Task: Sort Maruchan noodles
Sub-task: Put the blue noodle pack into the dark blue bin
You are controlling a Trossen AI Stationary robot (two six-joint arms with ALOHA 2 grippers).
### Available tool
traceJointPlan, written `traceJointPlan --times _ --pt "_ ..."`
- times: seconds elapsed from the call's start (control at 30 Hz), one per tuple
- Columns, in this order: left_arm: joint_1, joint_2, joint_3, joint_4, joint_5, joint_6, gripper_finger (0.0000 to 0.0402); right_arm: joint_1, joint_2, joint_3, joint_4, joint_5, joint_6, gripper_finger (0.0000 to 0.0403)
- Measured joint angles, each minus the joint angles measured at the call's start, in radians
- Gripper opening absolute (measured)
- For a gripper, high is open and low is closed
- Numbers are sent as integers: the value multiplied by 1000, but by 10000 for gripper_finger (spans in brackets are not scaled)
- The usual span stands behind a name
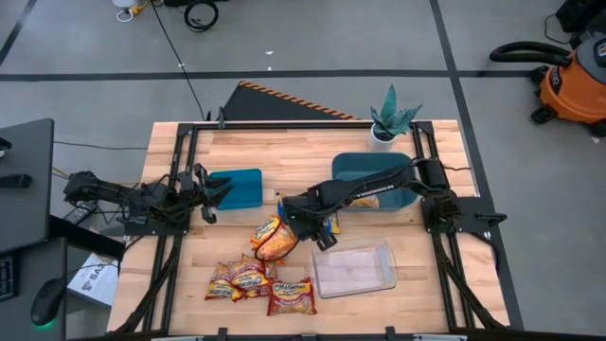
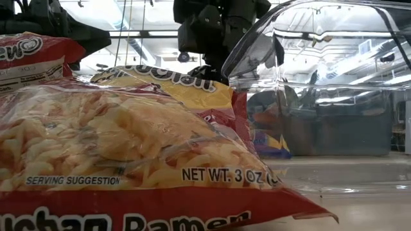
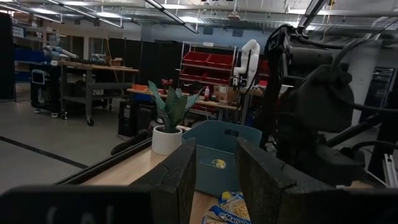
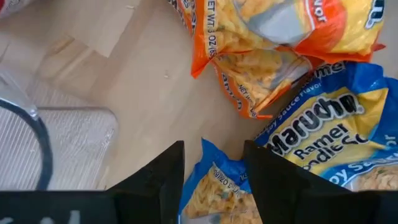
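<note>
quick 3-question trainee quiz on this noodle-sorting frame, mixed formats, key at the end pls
1. True or false: the clear container holds noodle packets.
2. Which claw is over the packets in the middle of the table? A) left claw B) right claw
3. Fill in: between the right claw fingers lies a corner of a ____ packet.

Key:
1. False; it shows none inside.
2. B. The left claw sits by the small teal bin.
3. Blue; the orange packet lies beside it.
</note>
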Motion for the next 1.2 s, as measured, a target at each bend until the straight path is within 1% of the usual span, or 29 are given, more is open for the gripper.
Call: traceJointPlan --times 0.1,0.27,0.47,0.63,0.77,0.9,1.1,1.2 --pt "0 0 0 -3 0 0 117 -5 0 -1 -8 0 -5 159" --pt "0 0 0 -3 0 6 117 -15 0 -22 20 -4 -68 151" --pt "0 0 0 -6 0 1 117 -39 19 -22 30 -76 -83 143" --pt "0 0 0 -13 0 1 117 -42 52 -22 36 -76 -132 134" --pt "0 0 0 -16 0 0 117 -41 49 -22 30 -61 -162 122" --pt "0 0 0 -19 0 -3 117 -41 49 -22 24 -27 -173 90" --pt "0 0 0 -18 0 -2 117 -42 49 -22 22 -18 -174 12" --pt "0 0 0 -18 0 -3 117 -42 49 -16 17 10 -164 11"
